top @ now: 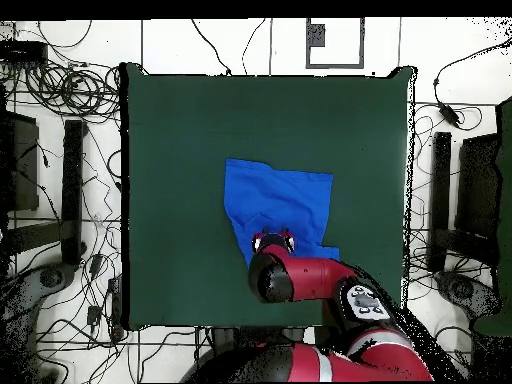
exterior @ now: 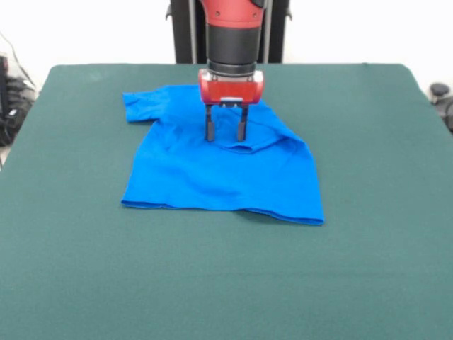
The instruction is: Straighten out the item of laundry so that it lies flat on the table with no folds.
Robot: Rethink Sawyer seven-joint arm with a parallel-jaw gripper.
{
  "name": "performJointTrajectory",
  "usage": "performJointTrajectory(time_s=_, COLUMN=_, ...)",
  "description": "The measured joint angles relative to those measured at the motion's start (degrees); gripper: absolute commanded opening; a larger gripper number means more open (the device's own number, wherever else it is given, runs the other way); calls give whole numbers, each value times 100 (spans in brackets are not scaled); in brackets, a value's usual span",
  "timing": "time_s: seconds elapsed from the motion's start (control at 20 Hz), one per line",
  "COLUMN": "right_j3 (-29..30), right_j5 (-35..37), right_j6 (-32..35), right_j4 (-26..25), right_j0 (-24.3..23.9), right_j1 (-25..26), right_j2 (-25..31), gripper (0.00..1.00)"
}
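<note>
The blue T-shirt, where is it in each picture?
Front view: the blue T-shirt lies a little left of the middle of the green table, toward the far side, under the robot's hand.
Overhead view: the shirt sits just right of the table's middle, toward the bottom edge.
Shared landmark: the red hand, over the shirt's robot-side part in both.

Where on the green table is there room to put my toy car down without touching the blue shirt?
The table is bare along the whole front edge below the blue shirt's hem, and down both side strips beside it. It is crowded only at the far middle, where the gripper, fingers apart, comes down onto the shirt near its collar.
</note>
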Motion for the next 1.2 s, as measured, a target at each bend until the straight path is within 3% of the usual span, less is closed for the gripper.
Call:
performJointTrajectory(time_s=0.15, right_j3=1, right_j5=-32, right_j6=0, right_j4=0, right_j0=3, right_j1=4, right_j2=-2, gripper=100)
performJointTrajectory(time_s=0.2, right_j3=2, right_j5=-45, right_j6=0, right_j4=0, right_j0=4, right_j1=6, right_j2=-2, gripper=0)
performJointTrajectory(time_s=1.2, right_j3=5, right_j5=-108, right_j6=0, right_j4=0, right_j0=-12, right_j1=13, right_j2=1, gripper=0)
